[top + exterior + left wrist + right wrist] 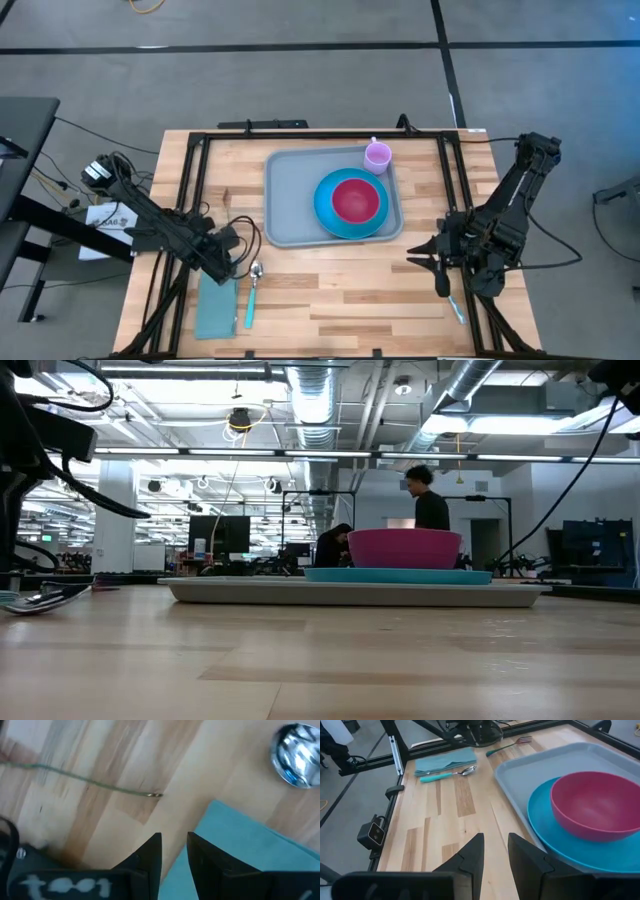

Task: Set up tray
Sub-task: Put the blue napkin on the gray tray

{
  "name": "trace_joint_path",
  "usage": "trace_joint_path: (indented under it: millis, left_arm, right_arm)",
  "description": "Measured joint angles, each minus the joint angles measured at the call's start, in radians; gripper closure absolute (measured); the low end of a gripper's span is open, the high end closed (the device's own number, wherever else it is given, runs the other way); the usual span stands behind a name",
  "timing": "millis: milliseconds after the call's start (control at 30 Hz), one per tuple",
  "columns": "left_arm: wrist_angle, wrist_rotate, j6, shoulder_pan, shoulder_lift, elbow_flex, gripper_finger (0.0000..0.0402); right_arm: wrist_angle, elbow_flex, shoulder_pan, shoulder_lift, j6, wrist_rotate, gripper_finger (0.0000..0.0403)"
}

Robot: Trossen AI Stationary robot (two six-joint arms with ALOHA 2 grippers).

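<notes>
The tray (288, 205) lay mid-desk (340, 290), long axis left to right, the right gripper (428, 262) nearer, the left gripper (237, 262) over the napkin (216, 308); both sets of fingers slightly parted, grasping nothing.

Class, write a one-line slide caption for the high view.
Grey-blue tray holding blue plate, pink bowl and lilac cup; napkin and spoon lie beside it.

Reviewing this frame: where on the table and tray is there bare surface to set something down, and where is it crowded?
Bare spots: the tray's strip beside the blue plate, and the wood between the spoon and the right hand. Crowded: the plate carrying the pink bowl, beside the purple cup; and around the left hand, over the teal napkin.
</notes>
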State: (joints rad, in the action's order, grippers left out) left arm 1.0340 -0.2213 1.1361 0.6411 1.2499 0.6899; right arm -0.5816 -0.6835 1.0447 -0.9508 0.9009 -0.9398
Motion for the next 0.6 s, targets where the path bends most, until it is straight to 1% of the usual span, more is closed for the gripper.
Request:
trace_joint_path:
  millis: [100,367,500,600]
  left_arm:
    - [-0.024,0.004,-0.052,0.0,0.0,0.0,0.0321]
    - [-0.088,0.004,-0.067,0.0,0.0,-0.01,0.0321]
    - [-0.11,0.089,-0.133,0.0,0.001,-0.038,0.0311]
    - [-0.109,0.103,-0.129,0.0,0.001,-0.055,0.0294]
  right_arm:
    - [0.0,0.0,0.0,0.0,0.0,0.0,0.0321]
    - [0.0,0.0,0.0,0.0,0.0,0.0,0.0321]
    - [0.0,0.0,0.0,0.0,0.0,0.0,0.0321]
    - [0.001,0.0,0.0,0.0,0.0,0.0,0.0321]
